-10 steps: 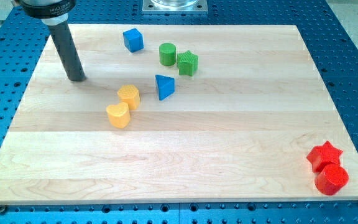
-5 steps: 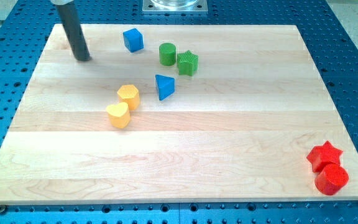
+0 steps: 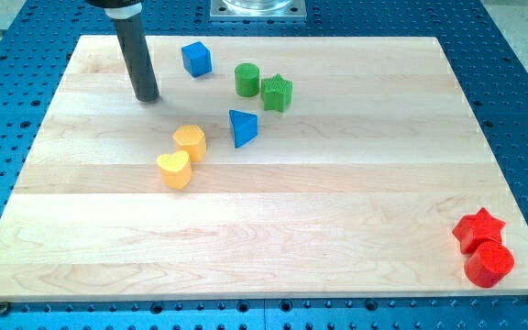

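My tip (image 3: 147,96) rests on the wooden board (image 3: 273,238) near the view's upper left, touching no block. The blue cube (image 3: 196,58) is the nearest block, up and to the tip's right. Below and right of the tip lie the yellow hexagon (image 3: 191,142) and the yellow heart (image 3: 174,170), touching each other. A blue triangle (image 3: 242,127) sits right of the hexagon. Further right, near the view's top, a green cylinder (image 3: 247,80) and a green star (image 3: 277,93) stand side by side.
A red star (image 3: 478,228) and a red cylinder (image 3: 489,264) sit together at the board's lower right corner. The board lies on a blue perforated table (image 3: 521,92). A metal mount (image 3: 258,8) shows at the view's top edge.
The tip went up toward the view's top left, then came right and slightly down, closer to the blue cube. No block has moved.
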You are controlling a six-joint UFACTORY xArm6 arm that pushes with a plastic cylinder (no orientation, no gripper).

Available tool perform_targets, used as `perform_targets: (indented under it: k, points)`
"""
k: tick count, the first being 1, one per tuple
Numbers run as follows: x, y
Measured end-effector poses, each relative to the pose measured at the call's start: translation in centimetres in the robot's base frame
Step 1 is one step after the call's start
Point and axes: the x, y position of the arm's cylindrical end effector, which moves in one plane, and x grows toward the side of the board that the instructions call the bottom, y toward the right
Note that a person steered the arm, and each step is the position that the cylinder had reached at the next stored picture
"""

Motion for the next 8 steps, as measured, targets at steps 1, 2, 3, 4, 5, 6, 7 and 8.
perform_targets:
  k: [1, 2, 3, 4, 5, 6, 7, 8]
  points:
    - [0.0, 0.5]
    - [1.3, 4.3]
    - [2.6, 9.1]
    - [3.2, 10.1]
    - [1.8, 9.3]
    - [-2.5, 11.4]
    - [-4.9, 10.6]
    - [-4.8, 8.4]
